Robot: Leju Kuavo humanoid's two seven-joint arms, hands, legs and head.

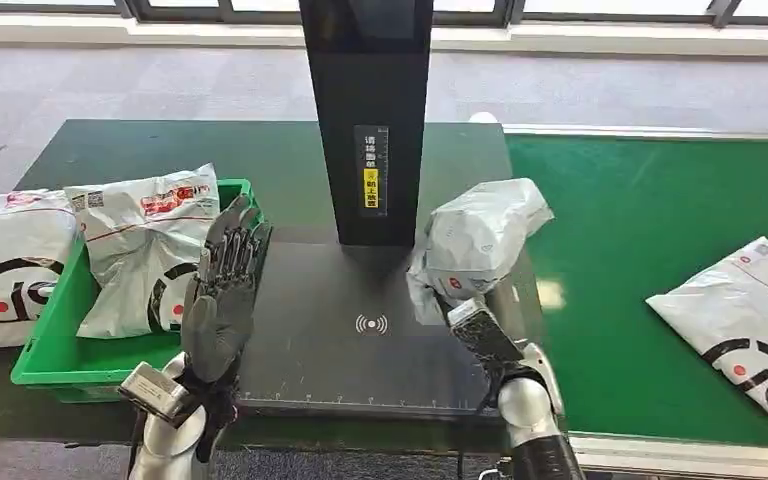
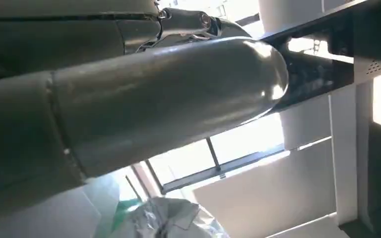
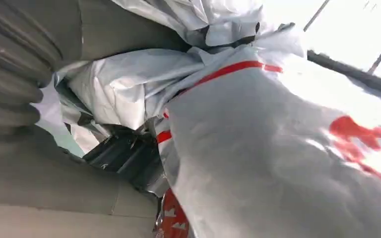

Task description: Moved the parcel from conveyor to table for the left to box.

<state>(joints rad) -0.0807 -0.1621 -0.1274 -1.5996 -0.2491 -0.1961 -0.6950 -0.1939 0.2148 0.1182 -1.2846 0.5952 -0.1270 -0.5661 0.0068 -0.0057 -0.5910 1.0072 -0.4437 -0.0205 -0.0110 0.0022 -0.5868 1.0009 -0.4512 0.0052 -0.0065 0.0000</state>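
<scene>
Right now my right hand (image 1: 482,330) grips a crumpled white parcel (image 1: 475,240), holding it up over the dark scanner plate (image 1: 350,340) on the table, just beside the black post (image 1: 368,110) that rises from the plate's far edge. From my right wrist, the parcel's wrinkled plastic (image 3: 278,148) with its red stripe presses close against my hand (image 3: 25,59). My left hand (image 1: 222,300) is raised with its fingers spread and straight, holding nothing, at the plate's left side next to the green bin (image 1: 60,360). One parcel (image 1: 145,245) sits in that bin, and another (image 1: 5,265) lies just left of it. Off to the right, a flat parcel (image 1: 740,320) lies on the green conveyor belt (image 1: 640,220), well apart from my hands.
</scene>
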